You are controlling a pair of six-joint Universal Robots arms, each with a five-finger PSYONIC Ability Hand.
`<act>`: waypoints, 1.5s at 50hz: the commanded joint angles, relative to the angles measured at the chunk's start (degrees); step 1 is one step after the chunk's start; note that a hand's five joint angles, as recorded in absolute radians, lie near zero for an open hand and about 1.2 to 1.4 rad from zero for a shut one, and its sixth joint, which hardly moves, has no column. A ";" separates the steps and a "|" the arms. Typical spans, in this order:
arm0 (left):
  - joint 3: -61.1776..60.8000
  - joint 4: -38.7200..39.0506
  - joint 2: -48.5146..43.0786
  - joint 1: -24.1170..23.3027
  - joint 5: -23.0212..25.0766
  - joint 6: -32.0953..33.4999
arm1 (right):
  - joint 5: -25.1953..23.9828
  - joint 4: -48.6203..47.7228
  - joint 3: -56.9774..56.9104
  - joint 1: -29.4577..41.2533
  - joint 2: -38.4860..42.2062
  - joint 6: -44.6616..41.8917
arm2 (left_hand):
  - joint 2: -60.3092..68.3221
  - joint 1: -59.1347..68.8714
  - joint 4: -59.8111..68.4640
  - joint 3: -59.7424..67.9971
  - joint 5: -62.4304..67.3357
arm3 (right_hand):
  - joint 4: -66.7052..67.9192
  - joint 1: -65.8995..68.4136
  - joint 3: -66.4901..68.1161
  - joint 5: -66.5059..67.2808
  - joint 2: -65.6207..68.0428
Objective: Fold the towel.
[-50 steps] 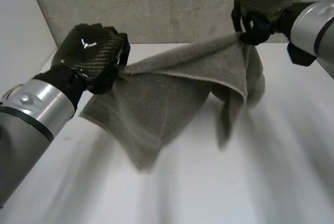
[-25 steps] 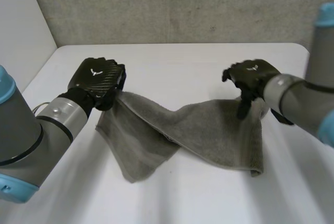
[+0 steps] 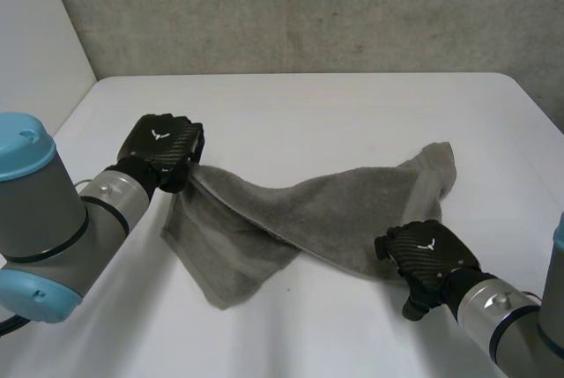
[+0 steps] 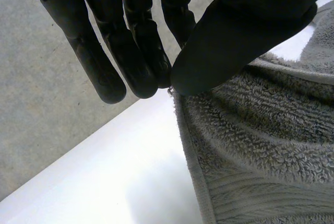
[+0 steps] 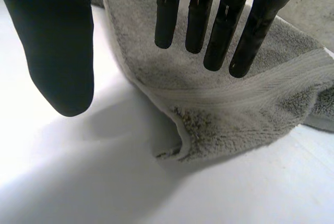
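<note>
my left hand (image 3: 164,144) well above the table, thumb and fingers pinching a towel (image 3: 344,211) corner, my right hand (image 3: 429,255) released, fingers straight, hovering over its other end

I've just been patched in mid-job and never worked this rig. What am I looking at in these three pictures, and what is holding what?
This is a robot with two arms, each ending in a black hand. The wide picture looks down from between and behind the arms; the other two come from cameras on each wrist, looking along the palm. A grey towel lies rumpled on the white table. The left hand pinches one towel corner between thumb and fingers. The right hand is open at the towel's near edge, fingers straight, gripping nothing.
</note>
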 commanded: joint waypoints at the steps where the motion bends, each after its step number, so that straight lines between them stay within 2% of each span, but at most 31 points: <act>1: -0.13 0.00 0.02 0.07 0.00 0.00 | 3.60 -8.81 0.59 -2.22 6.65 -5.03 | 10.24 11.79 10.23 10.36 10.62 | 14.41 18.78 14.32 15.53 14.53; 8: -0.75 0.00 0.02 0.07 0.00 -0.09 | 7.56 -14.53 -0.11 -4.16 8.59 -10.39 | 10.24 11.79 10.23 10.36 10.62 | 27.85 32.23 27.77 28.97 27.98; 9: -0.75 0.00 0.02 0.07 0.00 -0.09 | 7.83 -14.80 -0.64 -4.42 9.55 -11.45 | 10.24 11.79 10.23 10.36 10.62 | 35.22 39.59 35.13 36.34 35.34; 10: -0.92 0.26 -0.15 0.07 0.00 -0.09 | 7.83 -14.80 -0.64 -4.42 9.56 -11.46 | 10.24 11.79 10.23 10.36 10.62 | 35.29 39.67 35.21 36.41 35.42; 11: -1.01 0.61 -0.50 0.07 0.00 -0.09 | 8.01 -14.80 -1.34 -4.68 10.08 -12.07 | 10.24 11.79 10.23 10.36 10.62 | 50.45 54.82 50.36 51.56 50.57; 18: 0.57 1.58 -3.76 0.07 0.09 0.26 | 8.10 -14.54 -7.67 -4.34 9.47 -13.66 | 10.24 11.79 10.23 10.36 10.62 | 50.71 55.08 50.62 51.83 50.83; 21: 5.58 1.32 -6.13 -0.02 0.09 2.46 | 8.01 -14.10 -14.70 -3.81 9.21 -16.20 | 10.24 11.79 10.23 10.36 10.62 | 50.71 55.08 50.62 51.83 50.83; 23: 9.18 1.32 -7.27 -0.02 0.00 4.39 | 8.36 -14.45 -24.75 -3.28 8.94 -18.83 | 10.24 11.79 10.23 10.36 10.62 | 50.71 55.08 50.62 51.83 50.83; 24: 12.93 1.40 -7.97 -0.10 0.00 6.31 | 8.36 -14.45 -24.81 -3.28 8.94 -18.84 | 10.24 11.79 10.23 10.36 10.62 | 50.71 55.08 50.62 51.83 50.83; 26: 18.76 2.02 -8.68 -0.10 -0.26 8.09 | 8.45 -14.45 -39.32 -2.49 11.56 -21.20 | 10.24 11.79 10.23 10.36 10.62 | 50.71 55.08 50.62 51.83 50.83; 27: 25.20 3.24 -9.20 -0.10 -0.70 8.78 | 8.45 -14.45 -39.40 -2.49 11.58 -21.21 | 10.24 11.79 10.23 10.36 10.62 | 50.71 55.08 50.62 51.83 50.83; 28: 31.88 4.73 -9.81 -0.10 -1.23 8.61 | 8.45 -14.62 -47.58 -2.14 14.02 -22.26 | 10.24 11.79 10.23 10.36 10.62 | 50.71 55.08 50.62 51.83 50.83; 29: 31.95 4.74 -9.82 -0.10 -1.23 8.61 | 8.45 -14.62 -47.66 -2.14 14.04 -22.27 | 10.24 11.79 10.23 10.36 10.62 | 50.71 55.08 50.62 51.83 50.83; 31: 44.28 7.54 -10.26 -0.10 -3.68 8.26 | 8.19 -15.85 -62.45 -1.96 17.28 -22.80 | 10.24 11.79 10.23 10.36 10.62 | 50.71 55.08 50.62 51.83 50.83; 32: 44.34 7.56 -10.26 -0.10 -3.69 8.26 | 8.19 -15.85 -62.52 -1.96 17.29 -22.80 | 10.24 11.79 10.23 10.36 10.62 | 50.71 55.08 50.62 51.83 50.83; 34: 49.09 9.05 -10.17 -0.02 -5.01 8.17 | 8.45 -18.65 -71.01 -1.70 17.91 -21.84 | 10.24 11.79 10.23 10.36 10.62 | 50.71 55.08 50.62 51.83 50.83; 36: 54.08 12.03 -9.21 0.07 -7.29 8.09 | 8.36 -20.23 -72.00 -1.61 17.82 -20.87 | 10.24 11.79 10.23 10.36 10.62 | 50.71 55.08 50.62 51.83 50.83; 42: 50.32 12.83 -5.69 0.77 -7.56 8.17 | 6.35 -20.61 -66.59 -2.31 16.16 -14.90 | 10.24 11.79 10.23 10.36 10.62 | 50.71 55.08 50.62 51.83 50.83; 44: 41.31 12.57 -3.76 1.91 -7.21 8.26 | 5.21 -19.56 -63.34 -2.49 15.37 -14.02 | 10.24 11.79 10.23 10.36 10.62 | 50.71 55.08 50.62 51.83 50.83; 45: 41.26 12.57 -3.76 1.92 -7.21 8.26 | 5.20 -19.55 -63.31 -2.49 15.36 -14.01 | 10.24 11.79 10.23 10.36 10.62 | 50.71 55.08 50.62 51.83 50.83; 47: 30.77 12.65 -2.44 3.32 -7.12 8.70 | 0.91 -18.41 -56.14 -2.58 14.31 -13.66 | 10.24 11.79 10.23 10.36 10.62 | 50.71 55.08 50.62 51.83 50.83; 48: 30.72 12.65 -2.44 3.32 -7.12 8.70 | 0.89 -18.40 -56.10 -2.58 14.31 -13.66 | 10.24 11.79 10.23 10.36 10.62 | 50.71 55.08 50.62 51.83 50.83; 50: 20.57 12.65 -1.74 4.37 -6.95 8.61 | -4.44 -17.44 -49.63 -2.93 14.48 -13.91 | 10.24 11.79 10.23 10.36 10.62 | 50.71 55.08 50.62 51.83 50.83; 51: 20.52 12.65 -1.73 4.38 -6.94 8.61 | -4.47 -17.44 -49.60 -2.93 14.48 -13.92 | 10.24 11.79 10.23 10.36 10.62 | 50.71 55.08 50.62 51.83 50.83; 53: 15.16 12.74 -1.56 4.82 -6.94 8.70 | -8.93 -15.69 -41.99 -4.94 14.48 -13.92 | 10.24 11.79 10.23 10.36 10.62 | 50.71 55.08 50.62 51.83 50.83; 55: 5.19 13.53 -1.73 5.78 -6.25 8.88 | -10.61 -14.29 -38.12 -5.82 14.31 -13.92 | 10.24 11.79 10.23 10.36 10.62 | 50.71 55.08 50.62 51.83 50.83; 56: 5.14 13.53 -1.73 5.78 -6.24 8.88 | -10.62 -14.27 -38.08 -5.83 14.31 -13.92 | 10.24 11.79 10.23 10.36 10.62 | 50.71 55.08 50.62 51.83 50.83; 58: -2.56 13.71 -2.35 6.13 -3.79 9.05 | -12.55 -10.16 -31.61 -6.36 14.13 -14.53 | 10.24 11.79 10.23 10.36 10.62 | 50.71 55.08 50.62 51.83 50.83; 61: -8.10 13.27 -2.26 6.22 -1.24 9.31 | -12.56 -4.98 -27.82 -6.36 13.96 -14.62 | 10.24 11.79 10.23 10.36 10.62 | 50.71 55.08 50.62 51.83 50.83; 69: -16.21 8.36 -0.86 4.73 1.05 9.49 | -12.38 5.93 -22.45 -6.36 8.60 -14.18 | 10.24 11.79 10.23 10.36 10.62 | 50.71 55.08 50.62 51.83 50.83; 75: -17.10 6.06 0.29 2.36 1.85 9.49 | -12.12 7.08 -19.01 -5.92 5.17 -14.10 | 10.24 11.79 10.23 10.36 10.62 | 50.71 55.08 50.62 51.83 50.83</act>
